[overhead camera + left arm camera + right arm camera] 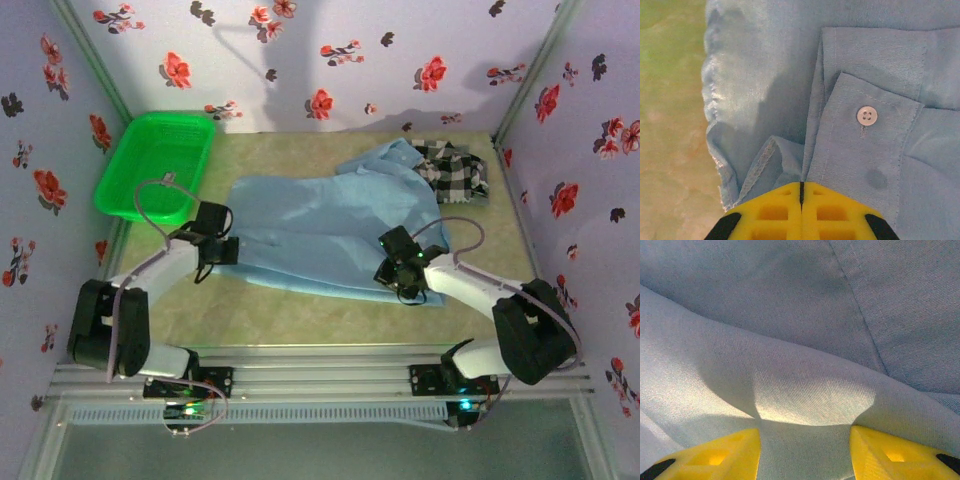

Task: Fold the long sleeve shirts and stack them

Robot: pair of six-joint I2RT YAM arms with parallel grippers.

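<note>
The left tool is clenched tight, its yellow fingers pressed flat together at the left edge of the light blue shirt. From its wrist camera the tips meet right where a buttoned cuff folds against a crumpled hem. Whether a bit of cloth is nipped between them I cannot tell. A small white button sits on that cuff, just beyond the tips.

The right tool is down on the same shirt near its near-right part, toward the desk's near edge. It is released: its two yellow fingers stand well apart, with a soft ridge of blue cloth lying across the gap between them (nothing is pinched there).

The blue shirt is spread across the middle of the desk, lying mostly flat, its collar end reaching toward the far right corner. There it touches the black-and-white checked shirt, which lies bunched in that corner. A green basket sits at the far left corner, apart from both shirts.
</note>
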